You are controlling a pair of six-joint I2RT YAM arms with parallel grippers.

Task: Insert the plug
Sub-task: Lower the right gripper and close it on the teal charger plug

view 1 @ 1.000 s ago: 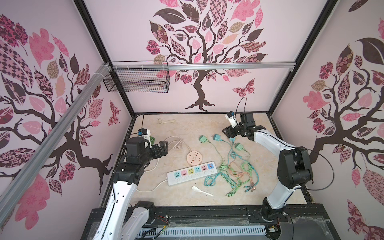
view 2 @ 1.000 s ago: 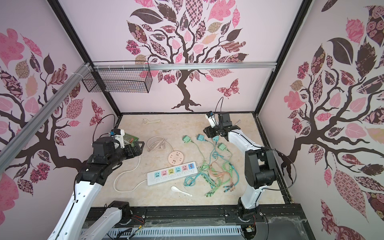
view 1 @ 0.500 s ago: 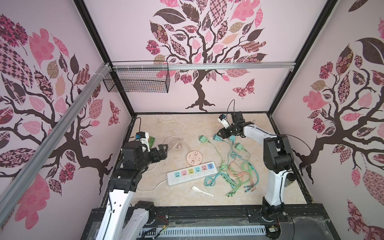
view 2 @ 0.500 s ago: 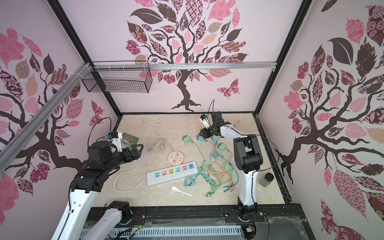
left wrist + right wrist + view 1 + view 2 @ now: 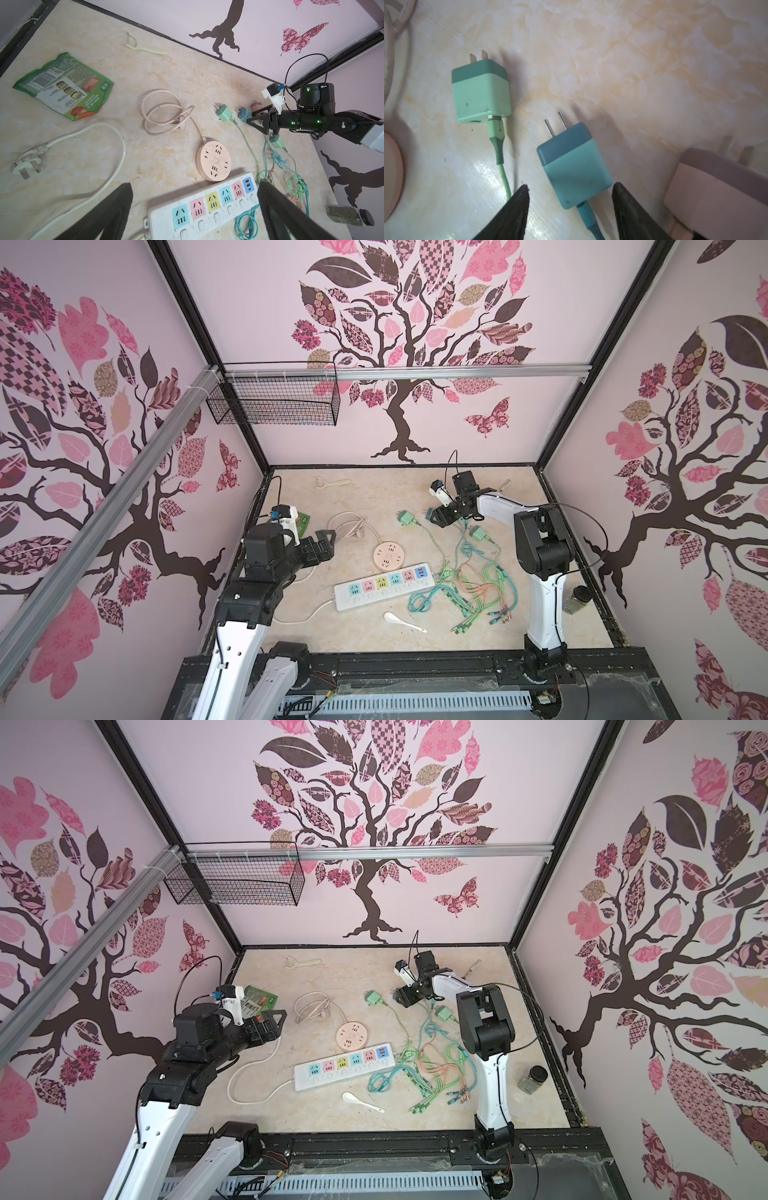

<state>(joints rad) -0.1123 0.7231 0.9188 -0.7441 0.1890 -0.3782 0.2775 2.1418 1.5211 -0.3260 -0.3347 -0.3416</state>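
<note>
With my right gripper [image 5: 570, 187] partly open astride the blue plug [image 5: 574, 164], I should centre it and squeeze its flat sides squarely.

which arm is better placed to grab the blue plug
Right. The right pincer, open, straddles the cable end of the blue plug; the left pincer, also open, is across the table.

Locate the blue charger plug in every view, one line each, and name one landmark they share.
In a top view: blue plug at the right gripper, right of centre.
In a top view: blue plug again there, just right of the green plug.
Left wrist view: blue plug between green plug and right gripper.
Right wrist view: blue plug, its cable end between the open jaws.
Shared landmark: the green plug, beside it in all views.
</note>
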